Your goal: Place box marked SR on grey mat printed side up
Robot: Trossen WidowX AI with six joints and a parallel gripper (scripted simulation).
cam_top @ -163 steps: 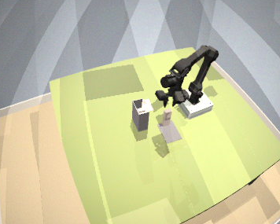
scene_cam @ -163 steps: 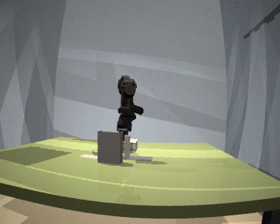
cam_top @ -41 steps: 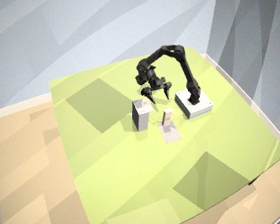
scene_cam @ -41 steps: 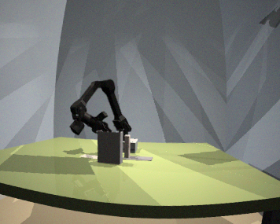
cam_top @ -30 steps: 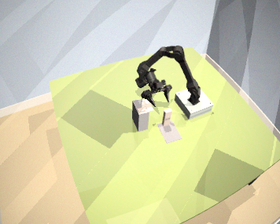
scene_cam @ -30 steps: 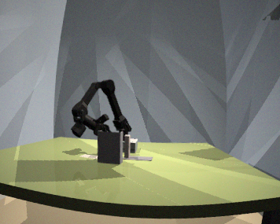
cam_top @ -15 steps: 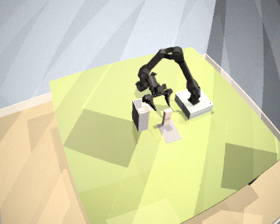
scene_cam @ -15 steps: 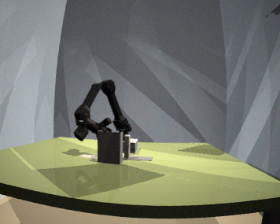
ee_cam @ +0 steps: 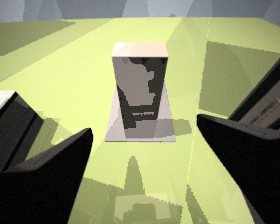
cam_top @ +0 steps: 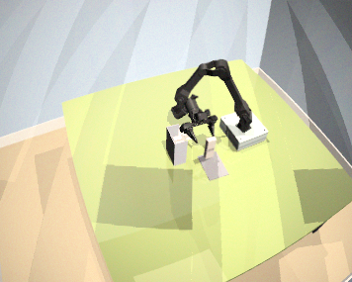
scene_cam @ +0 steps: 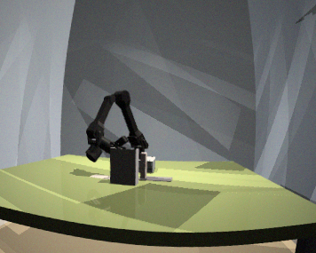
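Observation:
A pale box (cam_top: pixel 210 147) (scene_cam: pixel 144 165) (ee_cam: pixel 141 50) stands upright on the grey mat (cam_top: pixel 217 170) (scene_cam: pixel 160 178) (ee_cam: pixel 113 131), at the mat's end nearest the arm. Its face toward the wrist camera is mottled with shadow. I cannot read a reach code on it. My gripper (cam_top: pixel 205 139) (ee_cam: pixel 144 125) is open and empty, its fingertips apart on the near side of the box, not touching it. In the exterior view the fingers are hidden behind the bin (cam_top: pixel 179 151) (scene_cam: pixel 123 166) (ee_cam: pixel 262 88). Pinkish box tops show inside the bin; their codes are hidden.
The tall bin stands close beside one finger, on the right in the wrist view. The white robot base block (cam_top: pixel 250 136) (scene_cam: pixel 152 163) (ee_cam: pixel 7 100) is on the other side. A flat pale patch (scene_cam: pixel 98 177) lies on the green table (cam_top: pixel 245 209) (scene_cam: pixel 256 205).

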